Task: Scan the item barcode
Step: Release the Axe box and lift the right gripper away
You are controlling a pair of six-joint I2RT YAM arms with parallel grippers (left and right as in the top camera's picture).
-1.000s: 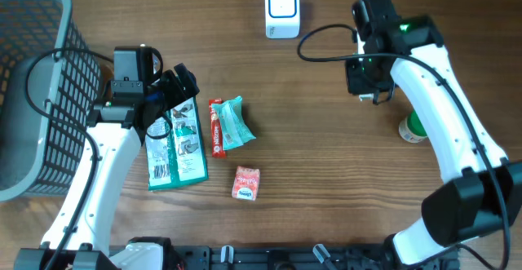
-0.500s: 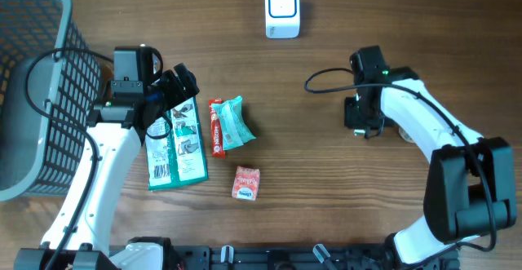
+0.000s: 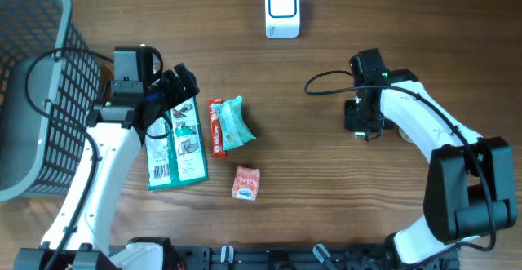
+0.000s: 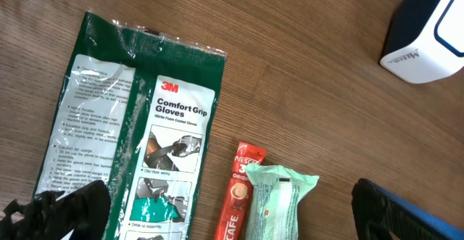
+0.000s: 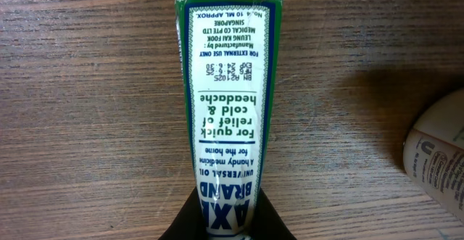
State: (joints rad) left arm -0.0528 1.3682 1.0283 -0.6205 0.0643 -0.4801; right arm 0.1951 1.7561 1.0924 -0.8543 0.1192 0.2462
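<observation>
While the medicine box [image 5: 226, 88] was gripped by the closed right pincer [image 5: 230, 229], no barcode was shown on its upper face. A small bottle [image 5: 438, 160] was seen just to its right. The scanner [image 3: 282, 9] was placed well beyond, unobstructed, so scanning was judged undone. Farthest off, the left pincer [image 3: 173, 97] was held open over a glove packet [image 4: 145, 124].

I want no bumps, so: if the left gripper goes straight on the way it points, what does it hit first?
Probably the red sachet, overlapped by the pale green pack: both sit centred ahead of the left gripper, jaws open. The gloves packet lies just left. Depth is unclear.
</observation>
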